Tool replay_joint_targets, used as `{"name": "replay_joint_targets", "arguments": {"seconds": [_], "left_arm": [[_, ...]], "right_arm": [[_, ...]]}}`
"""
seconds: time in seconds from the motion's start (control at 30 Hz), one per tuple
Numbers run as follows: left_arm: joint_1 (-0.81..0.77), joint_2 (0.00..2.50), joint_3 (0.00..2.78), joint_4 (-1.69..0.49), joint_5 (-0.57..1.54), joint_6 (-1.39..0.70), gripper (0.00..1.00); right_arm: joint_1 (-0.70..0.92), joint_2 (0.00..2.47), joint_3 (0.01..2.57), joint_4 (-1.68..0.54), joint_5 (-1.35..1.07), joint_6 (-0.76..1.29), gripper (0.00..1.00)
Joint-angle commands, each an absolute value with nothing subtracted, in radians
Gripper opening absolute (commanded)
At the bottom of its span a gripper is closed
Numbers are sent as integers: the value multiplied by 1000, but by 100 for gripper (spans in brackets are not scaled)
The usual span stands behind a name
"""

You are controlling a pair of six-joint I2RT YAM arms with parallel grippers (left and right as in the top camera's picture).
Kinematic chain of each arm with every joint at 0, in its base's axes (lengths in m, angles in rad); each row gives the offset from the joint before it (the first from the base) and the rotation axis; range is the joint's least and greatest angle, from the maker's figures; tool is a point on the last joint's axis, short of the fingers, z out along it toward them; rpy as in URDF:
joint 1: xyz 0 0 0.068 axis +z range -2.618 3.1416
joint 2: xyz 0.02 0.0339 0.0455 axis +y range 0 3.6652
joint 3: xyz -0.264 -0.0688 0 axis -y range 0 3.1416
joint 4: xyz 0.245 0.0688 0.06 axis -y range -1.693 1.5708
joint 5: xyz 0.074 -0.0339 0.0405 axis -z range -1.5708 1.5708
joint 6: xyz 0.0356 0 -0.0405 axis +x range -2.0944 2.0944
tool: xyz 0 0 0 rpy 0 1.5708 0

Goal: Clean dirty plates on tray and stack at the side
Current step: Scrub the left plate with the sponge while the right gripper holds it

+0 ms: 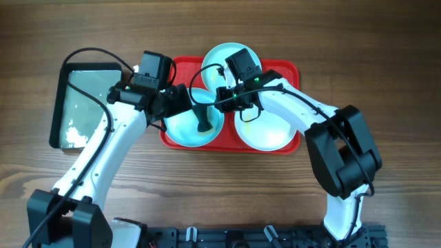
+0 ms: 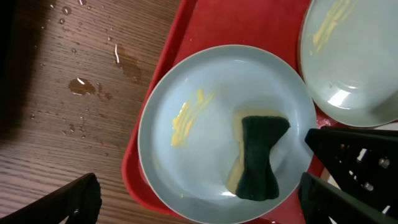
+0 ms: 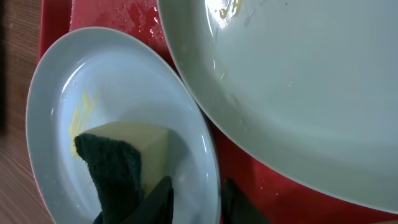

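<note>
The left claw (image 2: 198, 190) hangs above the plate with the sponge (image 2: 205, 99). Its fingers (image 2: 71, 202) stand wide apart, and they hold nothing. The right claw (image 3: 198, 198) is at the rim of this same plate. One finger is over the inside and the other over the red tray (image 1: 181, 69), with the rim between them. The gap is narrow, but it cannot be told whether the fingers really press on the rim. From overhead the two claws are very near to each other above this one plate.

The sponge (image 2: 258, 155) lies loose in the plate, with the green side up and the yellow layer below. Beside it there is a yellow streak (image 2: 186, 118) on the plate's floor. A neighbour plate (image 2: 354, 62) sits just beside and also carries a yellow streak. Which of the other two plates it is cannot be told.

In the overhead view all three plates are on the tray. The plate with the sponge is at the near left, the right-hand plate (image 1: 272, 134) at the near right, and the far plate (image 1: 215, 56) at the back. The right arm crosses over the tray and hides a part of these last two.

To the left of the red tray, on the wooden counter (image 1: 386, 55), lies a dark tray (image 1: 89, 89) with water and some pale bits in its near corner. Water drops (image 2: 81, 87) are on the counter beside the red tray.
</note>
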State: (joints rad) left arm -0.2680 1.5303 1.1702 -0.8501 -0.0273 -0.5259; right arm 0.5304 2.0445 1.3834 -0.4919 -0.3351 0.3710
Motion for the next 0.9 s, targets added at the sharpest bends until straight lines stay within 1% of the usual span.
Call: {"name": "replay_joint_targets", "arguments": {"seconds": [0.0,0.1,0.27,0.4,0.43,0.57,0.63,0.7,0.73,0.87], "left_arm": [[-265,1543,1177,-838,7,-528,100],[-265,1555,1176,-838,31,-520,100],[-265,1600,1176,-831,82,-479,100],[-265,1639,1176,-812,101,-479,100],[-265,1649,1176,-808,114,-478,100],[-265,1687,1176,-799,162,-475,100],[-268,1708,1176,-796,165,-475,97],[-284,1741,1176,-778,166,-474,93],[-294,1758,1176,-767,168,-474,93],[-331,1813,1176,-727,170,-475,91]], "right_arm": [[532,2078,1394,-499,-310,397,25],[532,2078,1394,-516,-305,395,20],[532,2078,1394,-533,-291,382,25],[532,2083,1394,-548,-290,384,25],[532,2087,1394,-556,-287,400,24],[532,2100,1394,-579,-280,422,15],[532,2100,1394,-578,-280,422,13],[534,2100,1394,-569,-281,440,7],[534,2100,1394,-567,-281,449,4],[534,2101,1394,-570,-282,448,4]]}}
